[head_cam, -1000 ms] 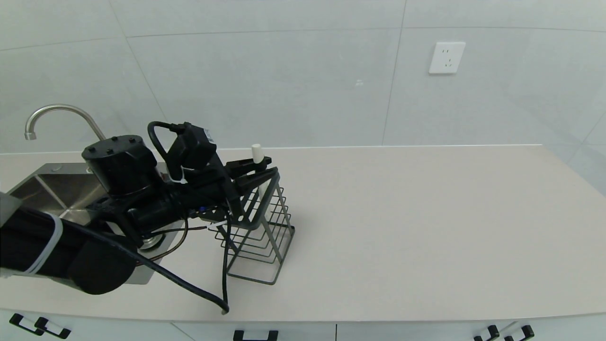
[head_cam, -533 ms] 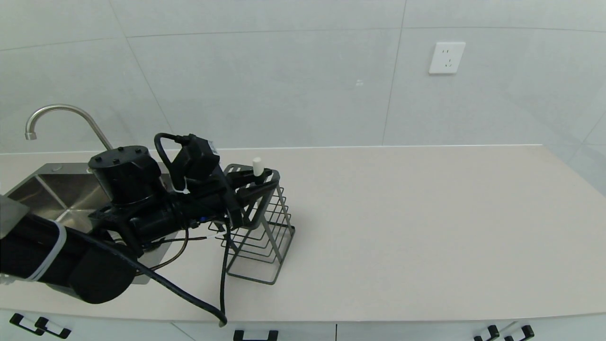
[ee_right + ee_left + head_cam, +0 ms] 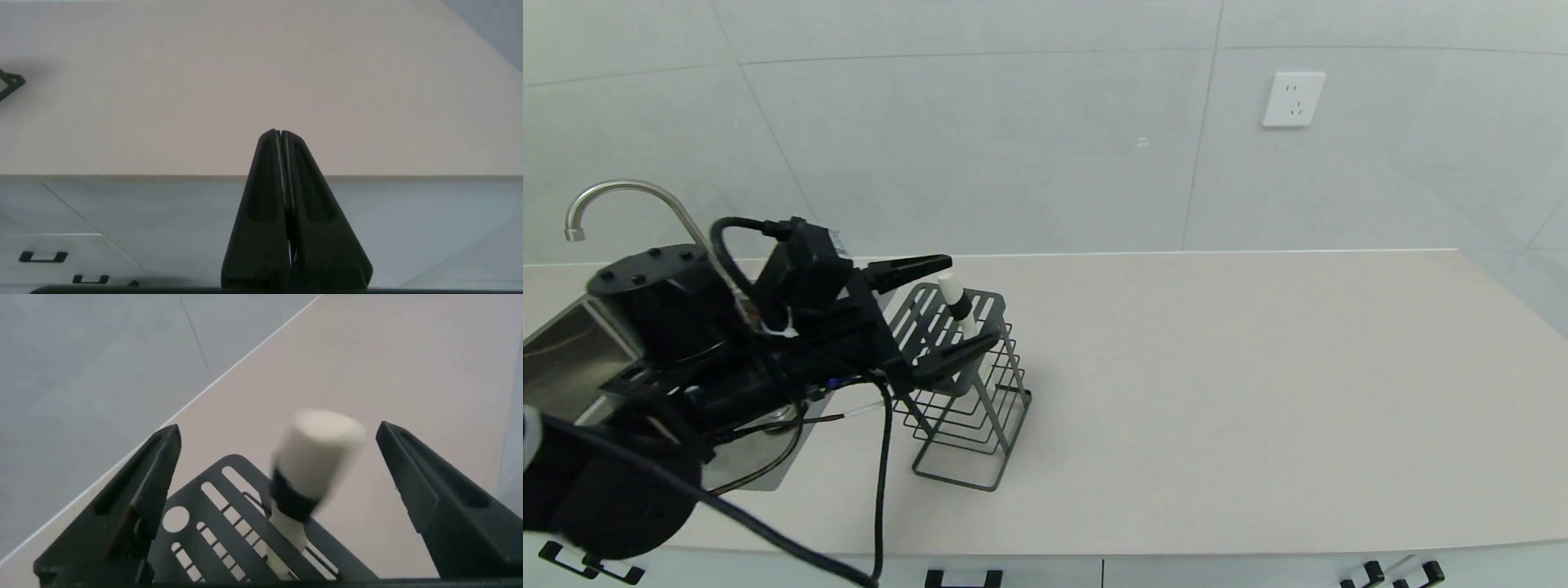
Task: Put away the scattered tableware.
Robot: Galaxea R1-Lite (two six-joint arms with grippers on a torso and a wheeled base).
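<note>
The white-handled utensil (image 3: 317,449) stands tilted in a top slot of the dark wire cutlery rack (image 3: 970,425), the left gripper (image 3: 970,300) spread open either side of its handle, so the arm should probably draw straight back, brushing neither.

The counter (image 3: 1258,392) is a pale beige slab running along a grey tiled wall, its surface smooth and matte. A steel sink (image 3: 556,347) is set into its left end, and a curved faucet (image 3: 621,192) rises at the back edge behind the basin. Just beside the sink a dark wire rack (image 3: 968,441) stands upright on the counter, its rectangular base flat on the surface, nearer the front edge than the wall. The rack has a slotted top plate (image 3: 212,523). To its right the counter stretches on to its far end.
</note>
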